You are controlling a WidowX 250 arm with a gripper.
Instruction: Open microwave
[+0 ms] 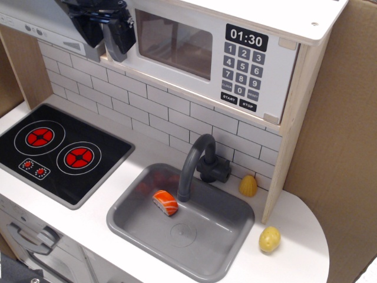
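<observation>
The microwave (235, 53) sits high in the pale wood casing, with a silver-grey door, a rectangular window (174, 44) and a black keypad (240, 73) under a clock that reads 01:30. The door lies flush with the casing. My black gripper (105, 34) is at the door's left edge, right in front of where the handle runs. Its two fingers (119, 38) point down with a gap between them. The handle is partly hidden behind them, and I cannot tell if they touch it.
A black hob (56, 153) with red rings lies at the left. A grey sink (129, 221) with a tap (194, 165) holds a salmon sushi piece (165, 202). Two yellow toy foods (248, 186) (270, 239) lie at the right. A cardboard wall (336, 147) stands at the right.
</observation>
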